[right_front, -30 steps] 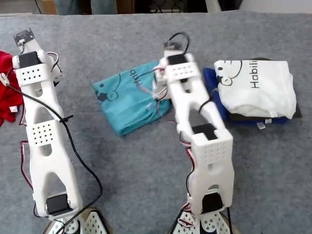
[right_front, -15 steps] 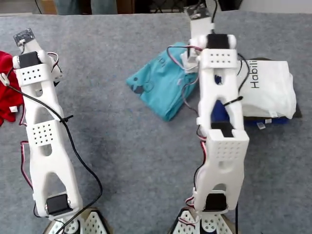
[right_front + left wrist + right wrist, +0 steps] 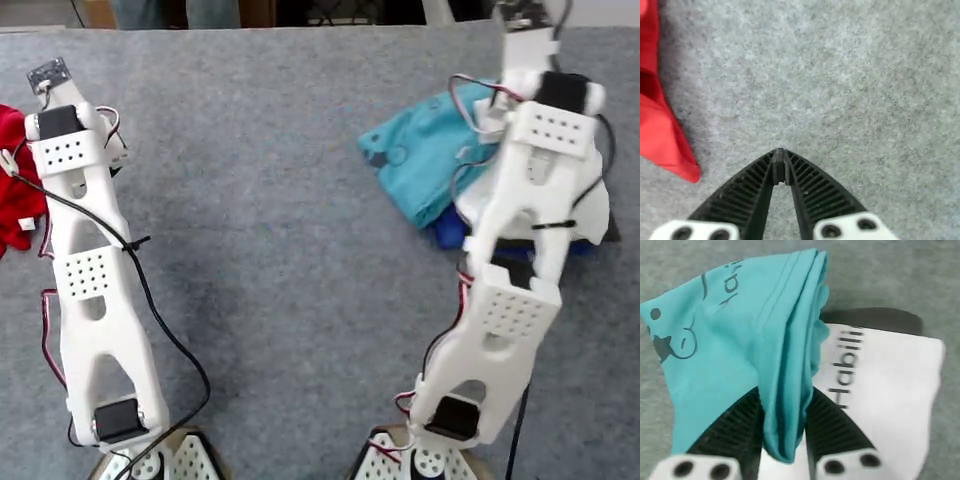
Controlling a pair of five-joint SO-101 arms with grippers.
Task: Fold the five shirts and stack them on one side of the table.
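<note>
Your right gripper (image 3: pixel 784 402) pinches the folded teal shirt (image 3: pixel 730 355), which overlaps the white shirt (image 3: pixel 885 390); a dark shirt (image 3: pixel 875 320) peeks out from under the white shirt.

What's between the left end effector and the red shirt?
Bare grey mat, in the left wrist view, separates the shut left end effector from the red shirt.

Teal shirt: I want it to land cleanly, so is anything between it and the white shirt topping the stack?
Nothing visible does. The right hand grips the folded teal shirt right at the edge of the white shirt, whose visible top has nothing but the teal shirt lying on it.
</note>
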